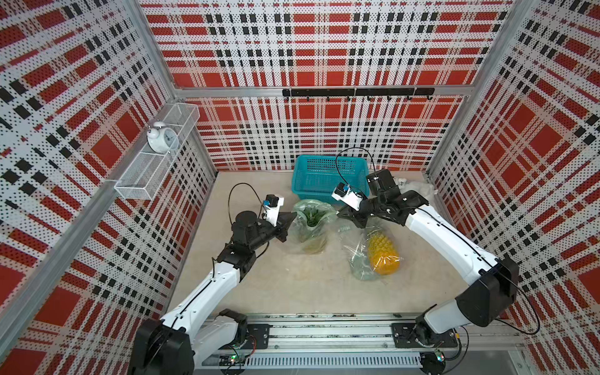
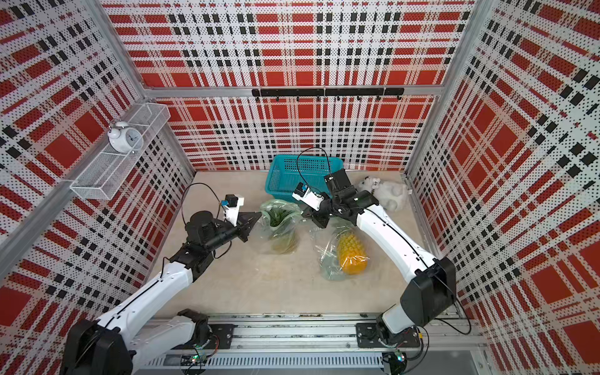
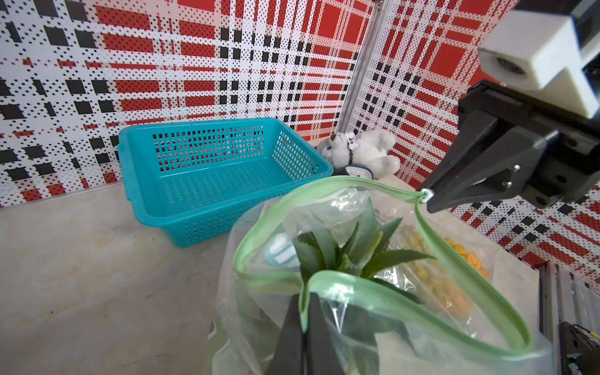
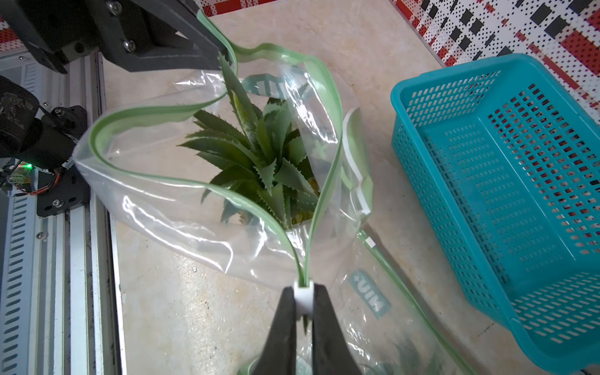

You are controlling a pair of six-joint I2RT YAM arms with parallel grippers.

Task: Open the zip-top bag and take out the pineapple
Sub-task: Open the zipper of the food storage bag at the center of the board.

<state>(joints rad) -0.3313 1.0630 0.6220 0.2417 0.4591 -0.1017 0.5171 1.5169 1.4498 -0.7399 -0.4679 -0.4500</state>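
A clear zip-top bag (image 1: 312, 227) with a green zip rim (image 4: 146, 113) stands between my grippers, its mouth spread wide. Inside it the pineapple stands upright, its green crown (image 4: 259, 156) in the opening and its yellowish body (image 1: 313, 246) dim through the plastic. My left gripper (image 3: 303, 311) is shut on a fold of the zip rim on one side. On the opposite end of the rim, my right gripper (image 4: 304, 298) is shut on the white zip slider (image 4: 304, 292). In both top views the grippers (image 1: 293, 217) (image 2: 303, 212) flank the bag.
A second clear bag holding a yellow pineapple (image 1: 383, 253) lies on the table under the right arm. A teal basket (image 1: 328, 175) stands against the back wall, with a white plush toy (image 2: 389, 191) to its right. The arm rail (image 1: 324, 331) runs along the front.
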